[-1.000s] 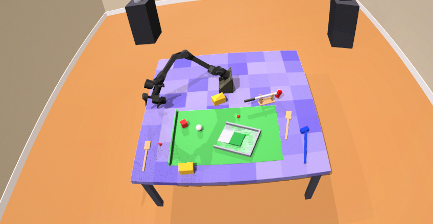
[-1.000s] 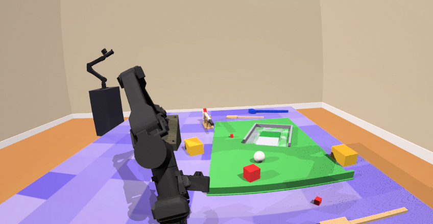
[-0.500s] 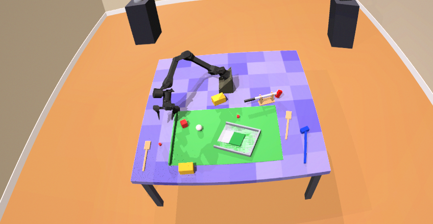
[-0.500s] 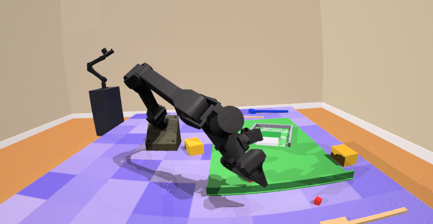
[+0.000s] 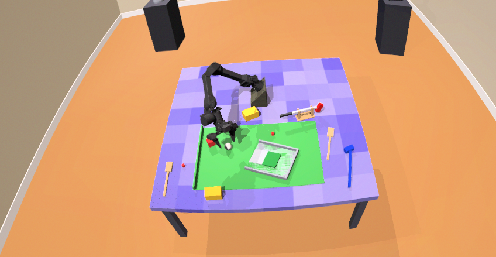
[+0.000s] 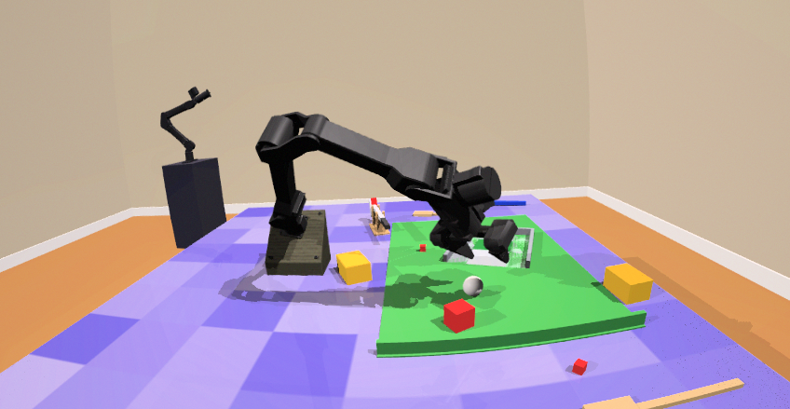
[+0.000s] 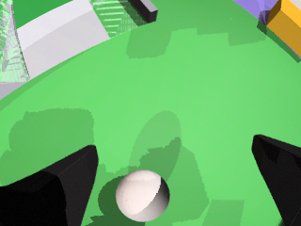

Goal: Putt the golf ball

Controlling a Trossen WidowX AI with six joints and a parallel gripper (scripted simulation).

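Nothing is being held: the gripper [image 5: 224,137] is being hovered wide open over the golf ball [image 5: 227,146], the red putter [image 5: 302,110] being left racked at far right.

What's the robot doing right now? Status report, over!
Gripper open, empty, poised above golf ball. Red putter untouched on its wooden stand, far side of the mat. Red block sits close beside the ball.
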